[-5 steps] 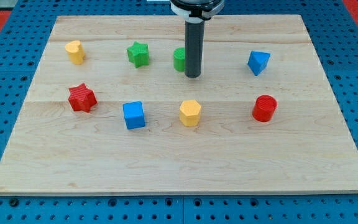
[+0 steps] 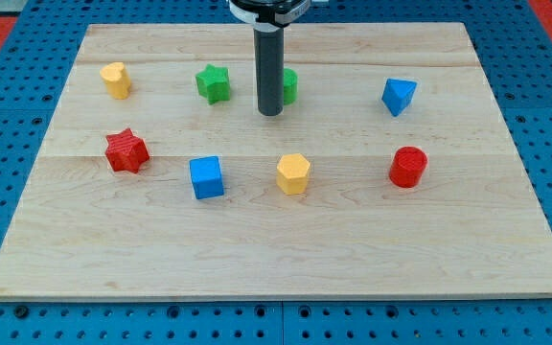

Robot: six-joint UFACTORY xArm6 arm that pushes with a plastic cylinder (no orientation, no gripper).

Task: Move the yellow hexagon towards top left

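The yellow hexagon [image 2: 293, 173] sits on the wooden board a little below its middle. My tip [image 2: 270, 113] is above it and slightly to the view's left, well apart from it. The rod stands in front of a green block [image 2: 289, 85] and hides its left part. A blue cube [image 2: 206, 177] lies to the left of the hexagon.
A green star [image 2: 213, 82] is left of the rod. A second yellow block [image 2: 115, 80] is at the top left. A red star [image 2: 126, 150] is at the left, a blue block [image 2: 398, 96] at the upper right, and a red cylinder [image 2: 407, 166] at the right.
My tip has moved to the view's left, from the right side of the green block to its left side. No block has moved.
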